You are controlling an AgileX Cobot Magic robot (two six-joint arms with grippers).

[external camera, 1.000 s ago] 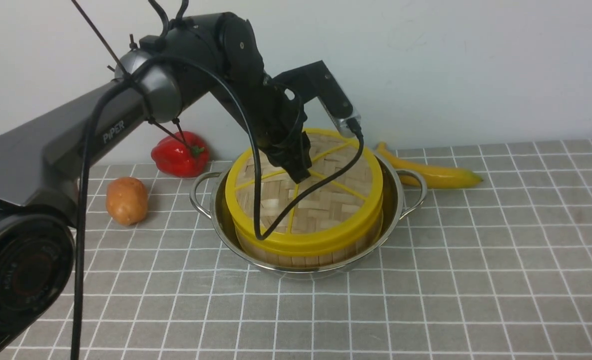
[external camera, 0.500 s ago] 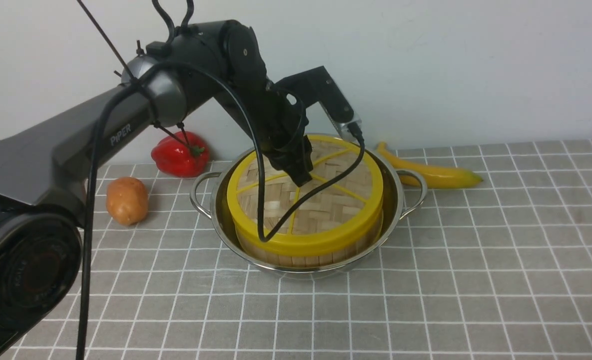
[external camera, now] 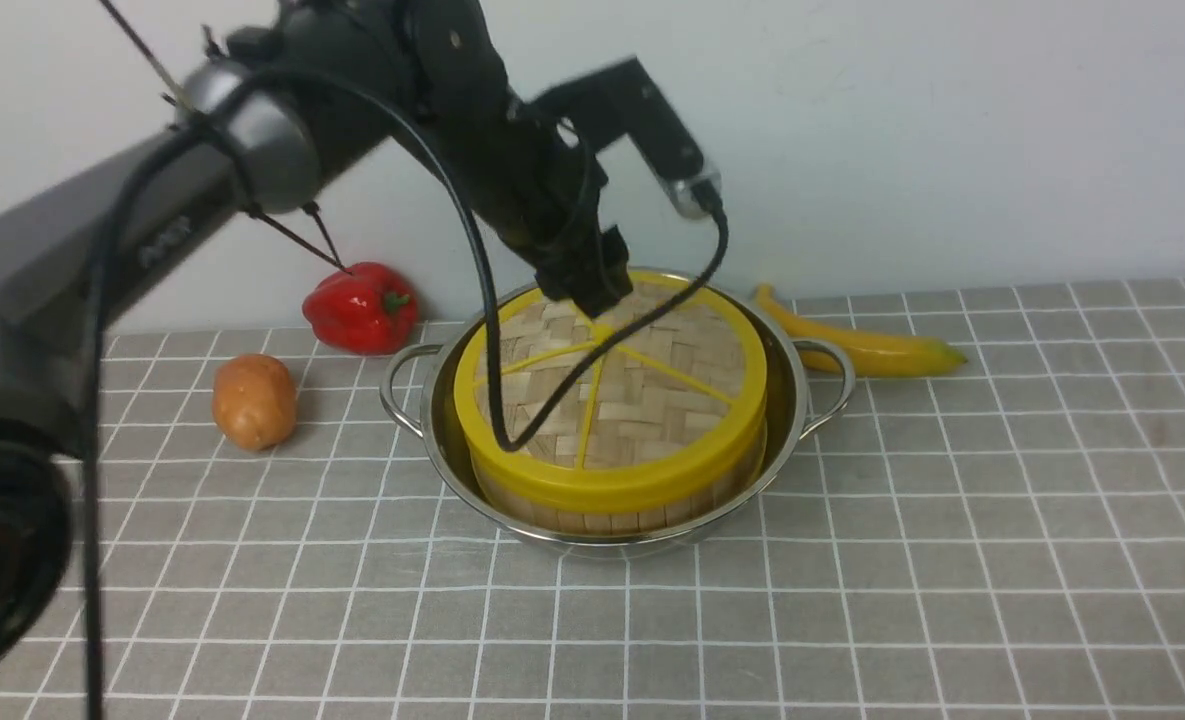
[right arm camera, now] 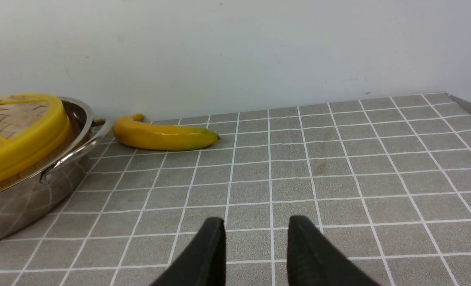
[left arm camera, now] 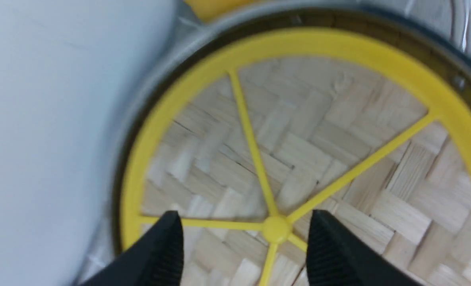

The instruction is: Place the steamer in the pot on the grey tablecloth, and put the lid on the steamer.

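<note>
Lid [external camera: 617, 400] sat on the steamer [external camera: 602, 505] inside the pot [external camera: 802, 400], with the left gripper [external camera: 592, 290] poised just above its centre knob.

Left jaws were spread apart, one black finger [left arm camera: 159, 250] on either side of the yellow knob [left arm camera: 276, 229], gripping nothing. Pot stood on the grey tablecloth [external camera: 952, 550], near the centre of the front view. Right gripper [right arm camera: 255, 246] hung low over bare cloth to the right of the pot, jaws parted and empty. Banana [external camera: 867, 345] lay just beyond the pot's right handle; red pepper [external camera: 362, 308] and potato [external camera: 254, 400] sat to the pot's left.
</note>
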